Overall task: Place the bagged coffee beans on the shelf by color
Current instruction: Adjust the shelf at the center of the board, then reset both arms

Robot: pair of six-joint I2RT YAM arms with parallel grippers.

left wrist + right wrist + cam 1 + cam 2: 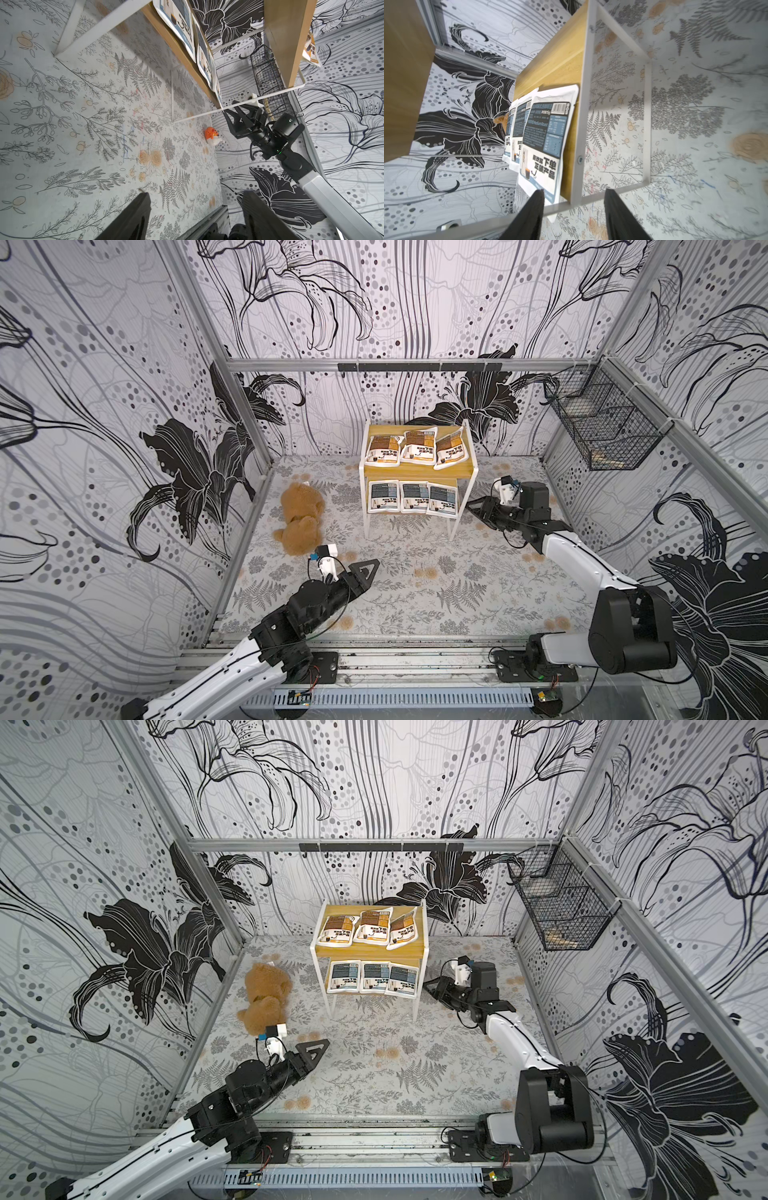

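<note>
Yellow-boarded shelf (384, 430) stands at the desk's (415, 593) 12 o'clock in both top views, brown-orange pouches (417, 445) on its upper tier, grey-blue pouches (413, 497) on the lower. From the left wrist we see the left pincer (196, 193) apart and empty above the desk. From the right wrist, the right pincer (574, 191) is apart at the shelf's 3 o'clock, the nearest grey-blue pouch just beyond it.

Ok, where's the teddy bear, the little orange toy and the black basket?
teddy bear (300, 519): in a top view, middle of its brown fur.
orange toy (209, 133): left wrist view, its orange top.
black basket (613, 452): in a top view, its mesh wall.
</note>
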